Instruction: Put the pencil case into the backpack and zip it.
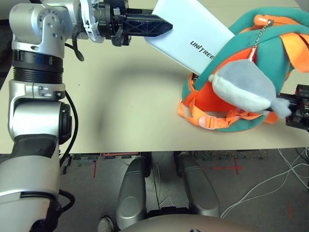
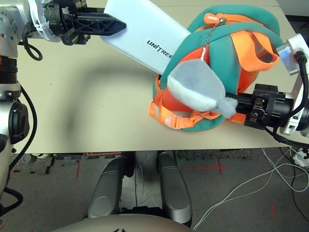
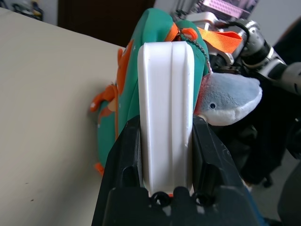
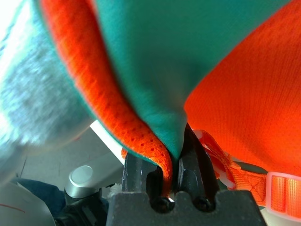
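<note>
My left gripper [image 1: 163, 26] is shut on one end of the white pencil case [image 1: 193, 34], which slants down to the right above the table. The case's far end, past the "UNITREE" lettering, disappears behind the teal flap of the backpack [image 1: 231, 50]. The teal and orange backpack lies on the table's right side. Its grey plush charm [image 1: 244, 84] hangs on a chain over the front. From the right, my right gripper [image 2: 234, 104] is shut on the backpack's edge. The right wrist view shows orange and teal fabric pinched between the fingers [image 4: 188, 150].
The beige table [image 1: 120, 106] stretches bare to the left of the backpack, with its front edge close to me. Orange straps with a buckle [image 1: 210, 122] trail from the backpack's underside. White cables [image 1: 270, 183] lie on the floor at the right.
</note>
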You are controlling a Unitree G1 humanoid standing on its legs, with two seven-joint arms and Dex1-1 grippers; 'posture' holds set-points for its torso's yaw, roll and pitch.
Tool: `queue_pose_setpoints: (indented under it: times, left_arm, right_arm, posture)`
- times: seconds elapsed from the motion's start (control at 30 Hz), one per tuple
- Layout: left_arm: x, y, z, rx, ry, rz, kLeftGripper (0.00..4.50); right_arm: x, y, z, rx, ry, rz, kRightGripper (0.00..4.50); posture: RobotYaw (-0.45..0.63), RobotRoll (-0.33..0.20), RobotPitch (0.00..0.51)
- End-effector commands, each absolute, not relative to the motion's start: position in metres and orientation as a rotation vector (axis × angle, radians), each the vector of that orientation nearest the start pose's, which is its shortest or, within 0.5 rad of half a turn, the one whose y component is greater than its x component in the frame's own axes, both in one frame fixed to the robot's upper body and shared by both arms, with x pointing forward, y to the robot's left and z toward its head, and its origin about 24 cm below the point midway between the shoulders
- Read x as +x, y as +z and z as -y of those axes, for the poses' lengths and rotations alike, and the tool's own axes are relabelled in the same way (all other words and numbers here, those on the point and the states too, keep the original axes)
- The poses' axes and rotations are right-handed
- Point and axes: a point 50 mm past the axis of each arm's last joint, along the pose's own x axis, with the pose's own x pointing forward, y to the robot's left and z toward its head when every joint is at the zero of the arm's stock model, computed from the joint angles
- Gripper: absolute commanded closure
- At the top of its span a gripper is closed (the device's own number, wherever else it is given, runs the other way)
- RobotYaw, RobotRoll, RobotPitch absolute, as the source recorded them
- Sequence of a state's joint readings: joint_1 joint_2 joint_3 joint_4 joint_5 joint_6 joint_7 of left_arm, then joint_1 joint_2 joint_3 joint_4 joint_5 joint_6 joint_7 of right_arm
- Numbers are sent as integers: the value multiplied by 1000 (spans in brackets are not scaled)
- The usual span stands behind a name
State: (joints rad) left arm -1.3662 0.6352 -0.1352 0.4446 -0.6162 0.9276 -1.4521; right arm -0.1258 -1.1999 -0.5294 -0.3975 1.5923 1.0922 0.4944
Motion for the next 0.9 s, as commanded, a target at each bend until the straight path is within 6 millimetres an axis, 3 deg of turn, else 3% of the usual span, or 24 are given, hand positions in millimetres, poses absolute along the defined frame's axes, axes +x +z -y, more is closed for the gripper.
queue_pose_setpoints:
  times: [0.03,0.3,0.4,0.6,0.9]
  left_arm:
    - [320,341,-117,109,-1692,-123,3223]
    - [334,340,-84,298,-1629,-54,3223]
    - [337,327,-62,322,-1657,-62,3223]
    - [336,323,-63,352,-1665,-96,3223]
    - [323,343,-100,335,-1620,-41,20]
  right_arm:
    - [201,244,233,144,923,-374,4410]
    - [208,240,229,138,915,-362,4410]
    - [208,240,226,139,921,-358,4410]
    - [208,239,226,138,919,-357,4410]
    - [211,238,228,140,913,-355,4410]
  posture:
    - [-123,0,308]
    - [-124,0,301]
    - [-127,0,300]
    - [-129,0,299]
    - [-124,0,296]
